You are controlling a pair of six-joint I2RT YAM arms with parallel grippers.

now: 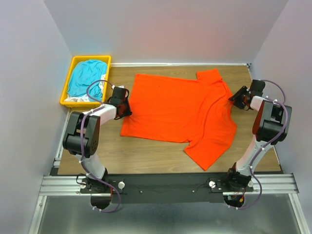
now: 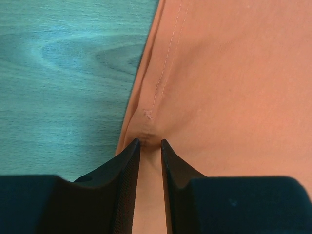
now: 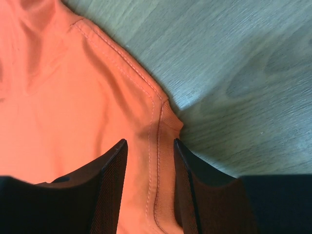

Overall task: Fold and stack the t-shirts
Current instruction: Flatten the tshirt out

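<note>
Orange-red cloth is right there in your left pincer (image 2: 150,141): the two black fingers (image 2: 122,170) are drawn almost together, and a small ridge of fabric is nipped between their tips. That is the stitched hem edge of the orange-red t-shirt (image 2: 234,97), and the wood-grain table (image 2: 63,63) shows just to the left of it.

Over to your right pincer (image 3: 149,141). It stands partly open, with one finger (image 3: 112,180) on each side of the ribbed collar seam. The cloth runs down between the fingers and looks only lightly puckered at the corner, not squeezed. Bare table (image 3: 234,63) lies beyond that edge, and the body of the shirt (image 3: 58,97) fills the left of this view.

From above, your left pincer (image 1: 126,105) is at the shirt's left edge and your right pincer (image 1: 235,96) is at its right edge, by the neck. The orange-red t-shirt (image 1: 180,112) lies spread out across the middle of the table (image 1: 146,156), hem to the left. One sleeve points to the far side and the other towards the arm bases.

In the far left corner sits a yellow bin (image 1: 90,57). A teal-blue t-shirt (image 1: 87,78) is heaped inside it, with some white fabric (image 1: 80,99) at its near end. The bin is well apart from the orange-red shirt.
</note>
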